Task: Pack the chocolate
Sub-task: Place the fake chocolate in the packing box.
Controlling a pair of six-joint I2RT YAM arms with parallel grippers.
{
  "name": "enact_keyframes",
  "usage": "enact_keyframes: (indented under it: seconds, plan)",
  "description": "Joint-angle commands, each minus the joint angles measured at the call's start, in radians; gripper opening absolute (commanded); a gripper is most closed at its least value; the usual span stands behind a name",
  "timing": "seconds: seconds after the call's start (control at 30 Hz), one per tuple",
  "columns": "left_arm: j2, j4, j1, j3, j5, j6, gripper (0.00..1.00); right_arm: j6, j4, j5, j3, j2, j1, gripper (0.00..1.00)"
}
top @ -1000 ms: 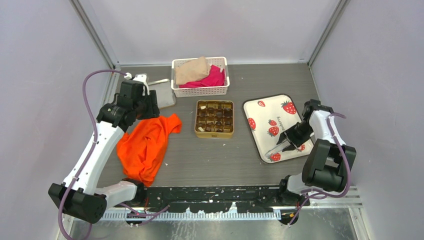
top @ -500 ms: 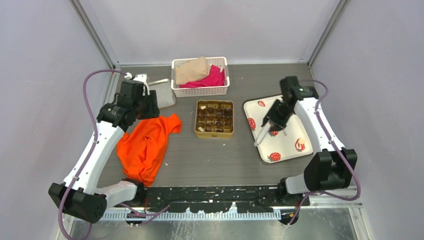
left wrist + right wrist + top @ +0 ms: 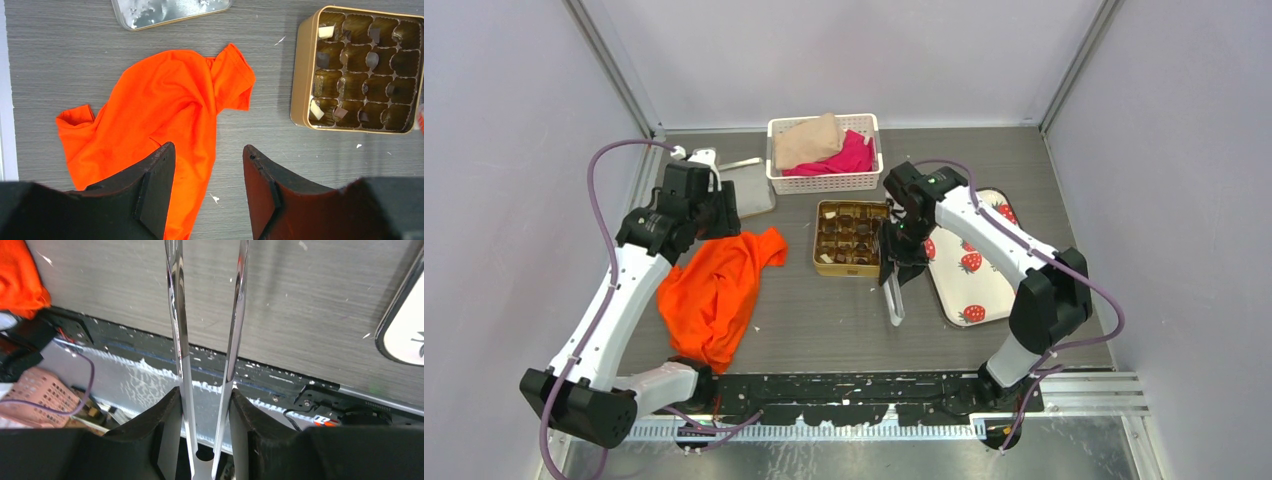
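My right tool (image 3: 204, 400) is pinching the tongs (image 3: 175, 315), their prongs standing apart. The chocolate (image 3: 325, 32) is lying in the gold tin (image 3: 299, 75), just left of it. I am judging that the prongs need to straddle one piece squarely before squeezing.

looks like a robotics lab test cell to me: plain pale lilac walls (image 3: 514, 120) and metal corner posts (image 3: 617, 70) box in a grey wood-grain table (image 3: 844, 320), with the white-and-black left robot arm (image 3: 619, 290) and matching right robot arm (image 3: 984, 225) on a black mounting rail (image 3: 854, 385), purple cables (image 3: 594, 175) looping off
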Motion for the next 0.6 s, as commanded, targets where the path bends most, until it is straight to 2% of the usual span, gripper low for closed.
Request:
enact_keyframes:
  seconds: [0.0, 0.57]
  plan:
    - [-0.033, 0.014, 0.004, 0.019, -0.012, 0.007, 0.53, -0.061, -0.054, -0.081, -0.02, -0.014, 0.03, 0.06]
    - [-0.039, 0.025, 0.005, 0.015, -0.009, 0.009, 0.53, -0.037, 0.007, -0.028, -0.016, 0.044, 0.036, 0.07]
